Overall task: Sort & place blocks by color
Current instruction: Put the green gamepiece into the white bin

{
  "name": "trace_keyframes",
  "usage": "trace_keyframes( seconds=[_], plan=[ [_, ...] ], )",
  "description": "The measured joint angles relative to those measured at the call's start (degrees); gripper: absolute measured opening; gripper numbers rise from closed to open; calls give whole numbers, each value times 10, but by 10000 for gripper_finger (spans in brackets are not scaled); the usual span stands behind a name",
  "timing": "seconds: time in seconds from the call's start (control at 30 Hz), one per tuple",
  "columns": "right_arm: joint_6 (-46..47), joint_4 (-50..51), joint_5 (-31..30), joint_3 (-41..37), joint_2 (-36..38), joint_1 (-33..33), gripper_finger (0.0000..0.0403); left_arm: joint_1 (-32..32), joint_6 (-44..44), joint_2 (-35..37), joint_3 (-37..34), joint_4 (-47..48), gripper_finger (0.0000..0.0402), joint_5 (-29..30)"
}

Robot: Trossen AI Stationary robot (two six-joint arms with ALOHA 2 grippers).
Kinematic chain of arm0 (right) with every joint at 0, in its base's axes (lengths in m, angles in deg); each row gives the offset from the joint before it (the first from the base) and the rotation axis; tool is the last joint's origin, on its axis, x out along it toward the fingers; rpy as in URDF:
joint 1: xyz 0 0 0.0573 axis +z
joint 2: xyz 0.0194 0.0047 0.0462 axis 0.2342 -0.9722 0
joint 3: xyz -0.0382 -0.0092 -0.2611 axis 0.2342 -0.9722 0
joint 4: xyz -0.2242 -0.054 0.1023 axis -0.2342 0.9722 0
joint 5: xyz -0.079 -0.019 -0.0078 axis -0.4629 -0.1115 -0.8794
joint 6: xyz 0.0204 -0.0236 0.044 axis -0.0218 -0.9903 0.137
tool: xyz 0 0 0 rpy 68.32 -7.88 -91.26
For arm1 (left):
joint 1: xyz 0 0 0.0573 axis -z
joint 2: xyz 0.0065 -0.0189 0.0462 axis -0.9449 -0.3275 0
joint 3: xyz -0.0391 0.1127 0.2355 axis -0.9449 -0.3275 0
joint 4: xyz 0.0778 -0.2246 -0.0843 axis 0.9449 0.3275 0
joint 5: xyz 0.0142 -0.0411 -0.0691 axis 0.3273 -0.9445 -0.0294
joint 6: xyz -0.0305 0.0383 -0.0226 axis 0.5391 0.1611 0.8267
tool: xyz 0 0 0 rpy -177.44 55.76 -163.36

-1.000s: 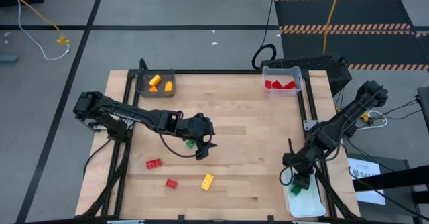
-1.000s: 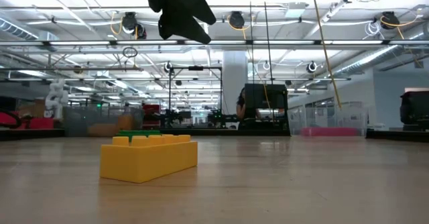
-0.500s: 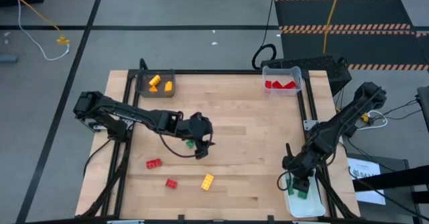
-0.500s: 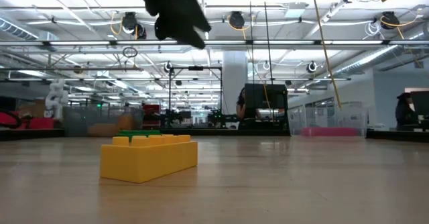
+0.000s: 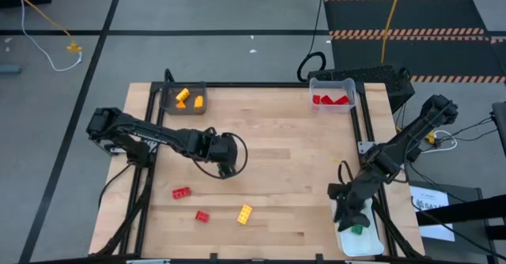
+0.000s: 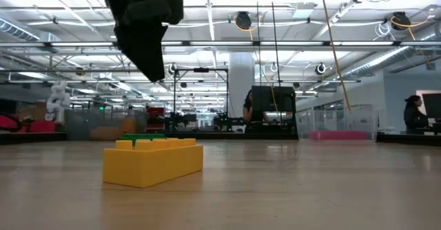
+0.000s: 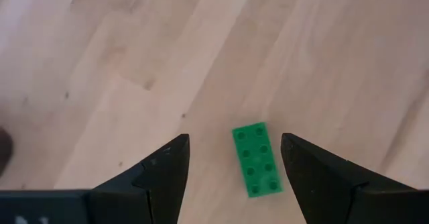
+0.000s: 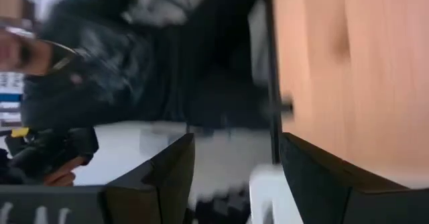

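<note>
A green block (image 7: 257,159) is seen lying flat on the worktop, studs up, two by four, its long axis running roughly along the line of the left gripper's reach with a slight skew. It sits between the two dark fingers (image 7: 163,172) of the left gripper (image 5: 225,158), touched by neither; the jaws are spread wide with the bare wood showing on either side. That gripper is held above the middle of the worktop (image 5: 285,145), the arm stretched in from the left edge, and in the low view it hangs as a dark shape (image 6: 142,27) well clear of the surface.

Nearer the front edge, a yellow block (image 5: 245,213) is laid on a diagonal; from table height it shows as a chunky yellow brick (image 6: 153,162) with studs on top. Two red blocks, one (image 5: 182,192) larger and one (image 5: 202,216) smaller, rest to its left, all apart from each other.

At the front right corner, the right gripper (image 5: 348,209) is poised over the white tray (image 5: 371,244), its arm folded down from the right edge, fingers parted and holding nothing. A green block (image 5: 356,230) lies in that tray. Yellow-orange blocks (image 5: 185,98) are gathered in the dark grey tray (image 5: 168,104) at the back left corner, red blocks (image 5: 330,99) in the clear tray (image 5: 332,82) at the back right.
</note>
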Motion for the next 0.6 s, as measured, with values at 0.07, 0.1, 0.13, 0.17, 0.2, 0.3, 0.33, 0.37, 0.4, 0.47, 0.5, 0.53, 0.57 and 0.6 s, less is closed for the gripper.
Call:
trace_keyframes(
  seconds=[0.07,0.1,0.13,0.17,0.2,0.3,0.33,0.37,0.4,0.47,0.5,0.53,0.57,0.6],
  plan=[
    [-44,-35,-19,0,-1,-7,208,-4,-5,0,-13,-4,237,-8],
    [-62,-49,-22,0,-2,-10,208,-7,-4,0,-23,-7,237,-26],
    [-78,-60,-27,0,-3,-12,208,-10,1,0,-34,-12,237,-44],
    [-92,-67,-32,0,-4,-14,208,-13,8,0,-48,-22,237,-60],
    [-103,-68,-33,0,-5,-17,208,-15,16,0,-62,-31,237,-71],
    [-118,-64,-32,0,-5,-22,208,-16,32,0,-105,-64,237,-81],
    [-119,-62,-32,0,-5,-23,208,-16,35,0,-116,-79,237,-83],
    [-119,-59,-32,0,-5,-25,208,-16,37,0,-125,-97,237,-89],
    [-119,-58,-32,0,-5,-26,208,-16,37,0,-132,-118,237,-96],
    [-119,-57,-31,0,-5,-26,208,-10,37,0,-143,-163,237,-105],
    [-118,-56,-31,0,-5,-26,208,-6,38,-1,-148,-185,237,-109],
    [-117,-55,-30,0,-5,-26,208,-3,38,-6,-150,-201,237,-113],
    [-117,-53,-30,0,-5,-26,208,0,39,-12,-152,-212,237,-121],
    [-117,-53,-30,0,-5,-26,208,4,43,-17,-154,-211,237,-125]
  ],
)
